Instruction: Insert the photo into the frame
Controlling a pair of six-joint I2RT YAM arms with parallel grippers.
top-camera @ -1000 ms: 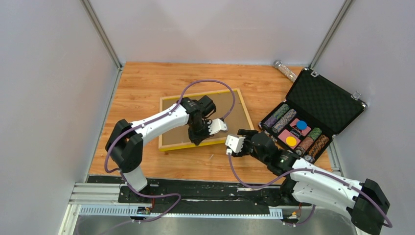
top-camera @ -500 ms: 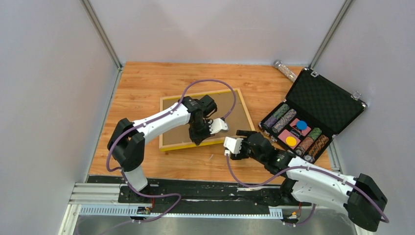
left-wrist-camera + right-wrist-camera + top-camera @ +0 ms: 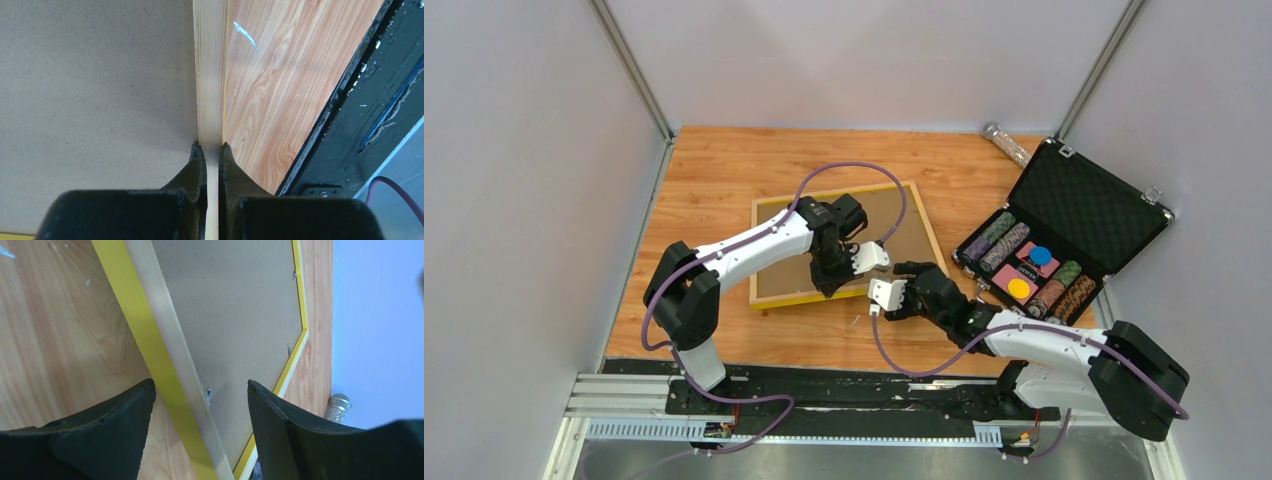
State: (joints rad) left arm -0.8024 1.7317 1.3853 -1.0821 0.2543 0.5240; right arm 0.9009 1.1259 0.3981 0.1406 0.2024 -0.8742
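Currently: frame, back up, table centre, long axis roughly 9-to-3 o'clock; left gripper clenched on near rail; right gripper released, straddling same rail at 5 o'clock; photo unseen.

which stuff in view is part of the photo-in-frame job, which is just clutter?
Job: frame, back up; left hand shut on its near rail; right hand open astride that rail. Photo not in view.
Clutter: open black case, poker chips in it, glittery cylinder at the back edge.
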